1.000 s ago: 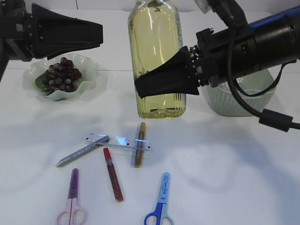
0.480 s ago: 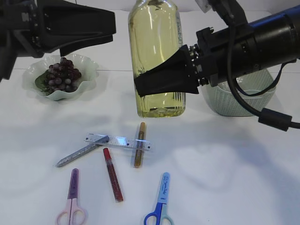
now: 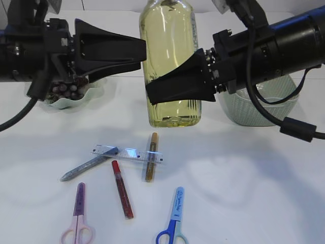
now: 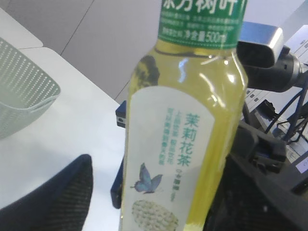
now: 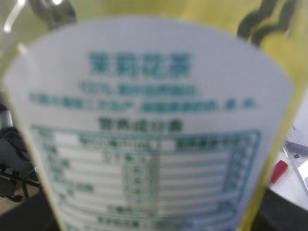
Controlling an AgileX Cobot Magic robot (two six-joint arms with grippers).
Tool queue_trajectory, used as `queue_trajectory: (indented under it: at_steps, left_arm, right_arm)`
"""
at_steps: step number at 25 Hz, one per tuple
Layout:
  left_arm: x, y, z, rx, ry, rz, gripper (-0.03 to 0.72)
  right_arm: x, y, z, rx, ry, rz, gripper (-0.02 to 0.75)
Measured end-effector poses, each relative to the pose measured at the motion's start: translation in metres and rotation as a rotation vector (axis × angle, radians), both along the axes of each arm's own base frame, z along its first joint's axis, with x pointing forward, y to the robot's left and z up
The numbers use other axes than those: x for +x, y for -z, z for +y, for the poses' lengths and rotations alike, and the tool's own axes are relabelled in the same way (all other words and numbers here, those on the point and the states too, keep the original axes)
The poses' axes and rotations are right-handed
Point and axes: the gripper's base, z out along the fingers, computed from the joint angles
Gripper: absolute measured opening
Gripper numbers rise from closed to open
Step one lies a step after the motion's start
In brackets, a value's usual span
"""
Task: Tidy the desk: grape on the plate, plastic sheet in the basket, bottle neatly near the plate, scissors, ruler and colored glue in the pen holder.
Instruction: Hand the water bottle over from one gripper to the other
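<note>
DONE: grape on plate | HELD: bottle, clamped in right gripper, right of plate | left gripper: gaping, empty, beside bottle | LEFT: scissors, ruler, glue below plate.

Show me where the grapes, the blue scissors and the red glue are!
grapes (image 3: pixel 65 90), exterior view, on the bunch below the arm.
blue scissors (image 3: pixel 175 211), exterior view, on the blade cover.
red glue (image 3: pixel 122 189), exterior view, mid-tube.

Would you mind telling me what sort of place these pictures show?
Probably a lab's mock desk: a white table bearing scissors, a ruler and glue sticks, with cables and equipment behind the bottle.
</note>
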Motion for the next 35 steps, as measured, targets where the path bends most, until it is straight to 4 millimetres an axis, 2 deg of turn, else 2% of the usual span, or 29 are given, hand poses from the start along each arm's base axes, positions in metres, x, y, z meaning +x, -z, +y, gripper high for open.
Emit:
queue_trajectory:
  at_steps: [8, 20, 35]
  left_arm:
    - [0.001, -0.011, -0.017, -0.012, 0.05, -0.043, 0.604]
    - [0.016, -0.004, -0.038, -0.017, 0.102, -0.036, 0.595]
    - [0.021, -0.002, -0.039, -0.021, 0.108, -0.035, 0.568]
  right_arm:
    - [0.0, 0.0, 0.0, 0.0, 0.0, 0.0, 0.515]
    - [0.002, 0.001, -0.002, -0.002, 0.021, 0.016, 0.515]
    - [0.003, 0.001, -0.003, -0.005, 0.031, 0.019, 0.515]
